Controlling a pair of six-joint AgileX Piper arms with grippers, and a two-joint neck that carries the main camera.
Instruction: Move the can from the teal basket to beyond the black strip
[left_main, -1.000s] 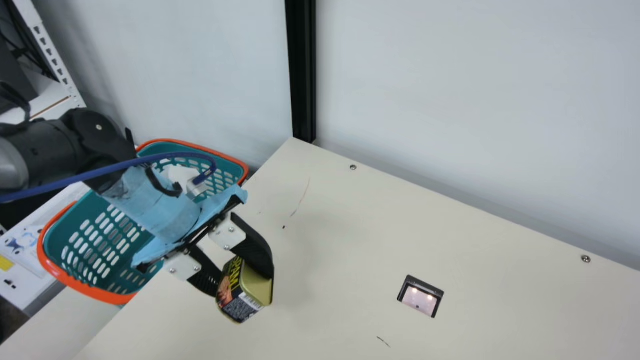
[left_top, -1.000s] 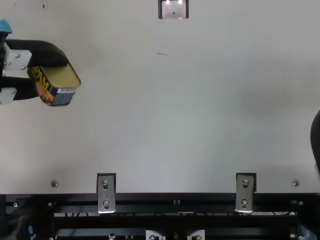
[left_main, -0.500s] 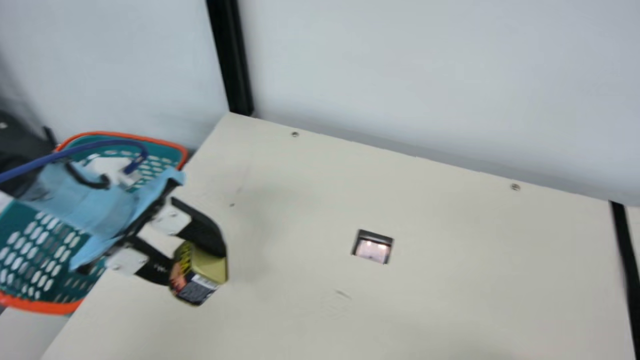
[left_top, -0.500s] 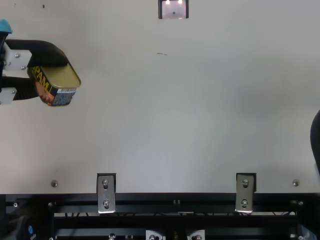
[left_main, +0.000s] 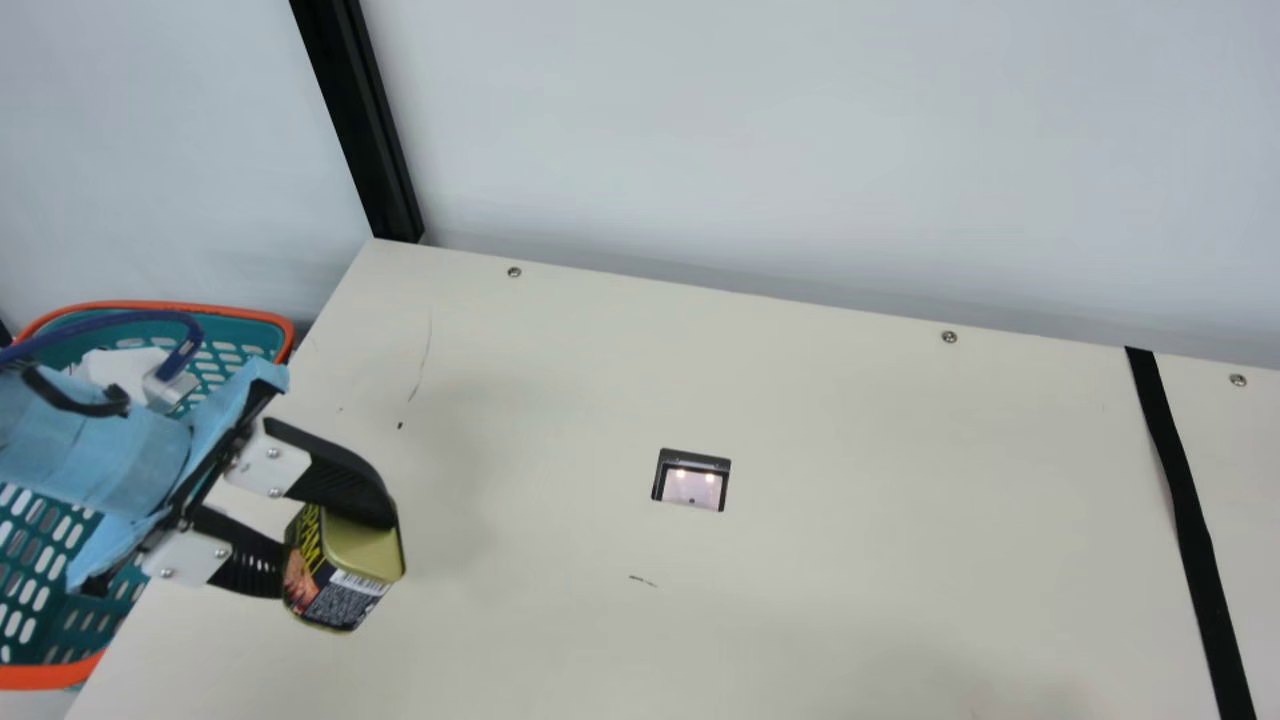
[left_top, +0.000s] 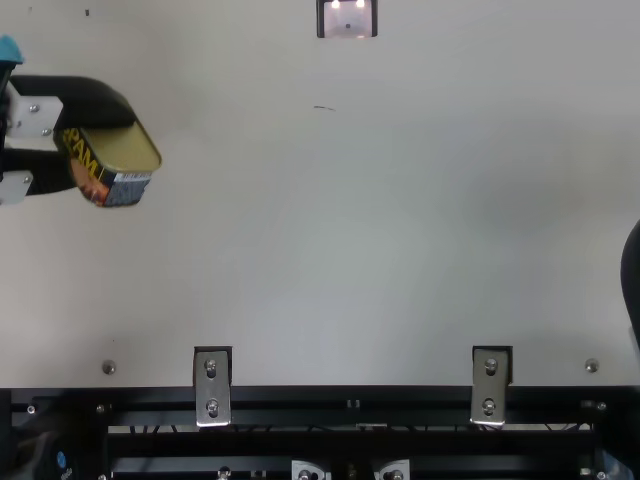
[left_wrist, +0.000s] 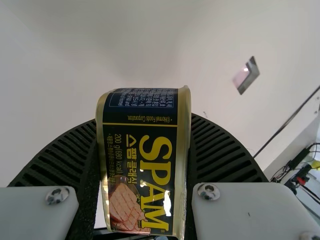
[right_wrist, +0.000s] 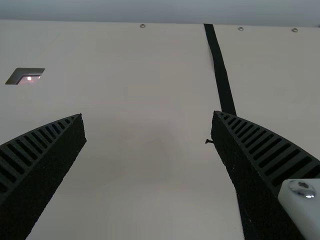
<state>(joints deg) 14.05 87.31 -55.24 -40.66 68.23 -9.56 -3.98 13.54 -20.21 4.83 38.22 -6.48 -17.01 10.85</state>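
Can (left_main: 345, 578) hangs tilted, clamped in left claw (left_main: 338, 550), short of strip (left_main: 1188, 505); weak grip could drop it. Right claw (right_wrist: 149, 119) gapes.

**Can (left_main: 362, 548) in left gripper (left_main: 338, 558), outside teal basket (left_main: 52, 676); black strip (left_main: 1187, 500) on table (left_main: 800, 620)**

We see a rounded-rectangular can, gold lid and rims, dark label with yellow lettering, meat picture and barcode. It's tilted, clamped between the ribbed fingers, over the table's left part. We have the basket by the table's left edge: teal slotted walls, orange rim, partly hidden and cut off. We see the strip lying flat, narrow, slightly bent, running from the far edge toward us, well apart to the can's right.
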